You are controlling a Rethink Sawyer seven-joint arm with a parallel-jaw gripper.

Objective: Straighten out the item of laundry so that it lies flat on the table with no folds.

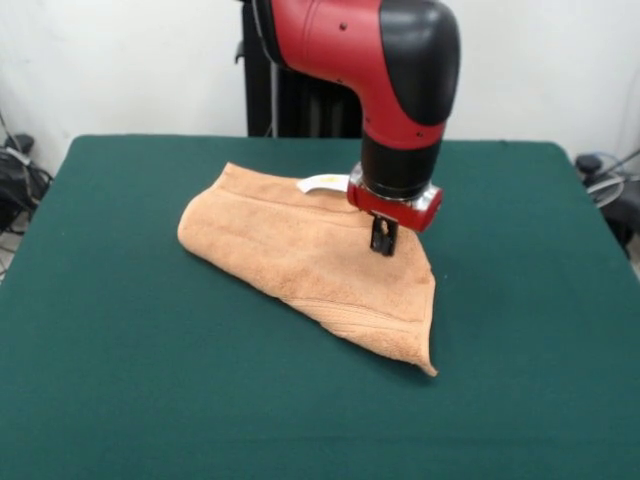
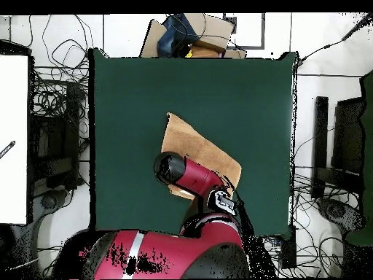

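Note:
The item of laundry point(image 1: 300, 250) is a tan terry towel, folded over itself into a rough triangle near the middle of the green table point(image 1: 150, 380). A white tag point(image 1: 322, 183) sticks out at its far edge. My gripper point(image 1: 383, 240) comes down on the towel's far right part, its dark fingers close together and pinching the cloth. A woven band runs along the near edge. From overhead the towel point(image 2: 200, 149) shows as a slanted tan patch on the table point(image 2: 131, 95), and the arm's head point(image 2: 175, 169) hides the gripper and the towel's lower corner.
Cables and black equipment point(image 1: 18, 180) lie off the table's sides. Cardboard boxes point(image 2: 191, 35) sit past the table's top edge in the overhead view, and a white board point(image 2: 13, 138) stands at its left.

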